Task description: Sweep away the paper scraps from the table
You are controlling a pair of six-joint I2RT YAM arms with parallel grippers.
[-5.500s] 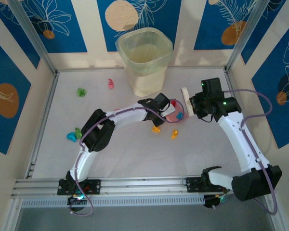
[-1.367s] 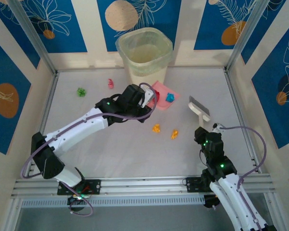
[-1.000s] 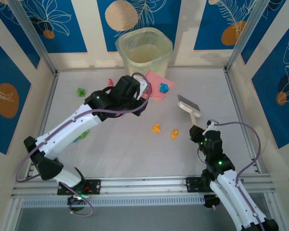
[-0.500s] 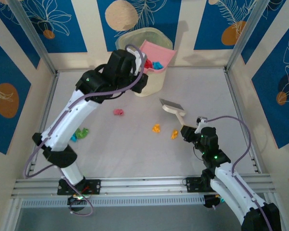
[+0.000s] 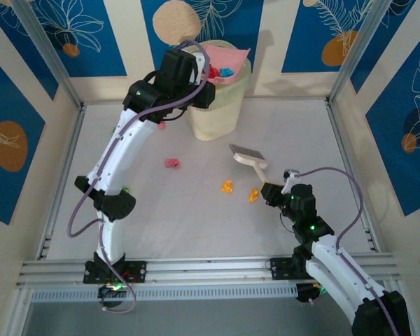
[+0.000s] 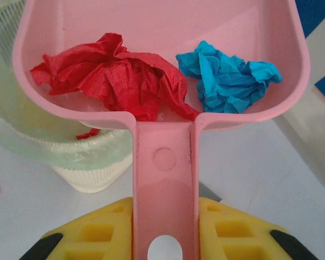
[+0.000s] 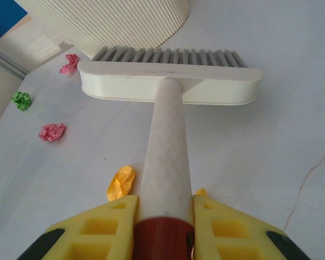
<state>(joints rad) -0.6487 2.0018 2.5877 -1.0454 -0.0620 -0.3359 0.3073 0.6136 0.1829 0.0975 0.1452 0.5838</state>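
Observation:
High over the ribbed cream bin (image 5: 217, 112), my left gripper (image 5: 196, 75) is shut on the handle of the pink dustpan (image 6: 163, 162). A red scrap (image 6: 114, 70) and a cyan scrap (image 6: 225, 76) lie in the pan. My right gripper (image 5: 276, 190) is shut on the handle of the white brush (image 7: 168, 84), whose head (image 5: 246, 155) hangs over the table (image 5: 308, 133). Two orange scraps (image 5: 227, 186) (image 5: 253, 194) lie just left of the brush handle. A pink scrap (image 5: 171, 163) lies further left.
In the right wrist view, another pink scrap (image 7: 70, 63) and a green scrap (image 7: 21, 99) lie near the bin's foot and the left rail. A red bit (image 6: 89, 132) shows inside the bin (image 6: 59, 146). Aluminium rails and patterned walls surround the table.
My left arm has lifted the dustpan from the table to above the bin. A pink scrap now lies on the table. My right arm has moved the brush left, close to the orange scraps.

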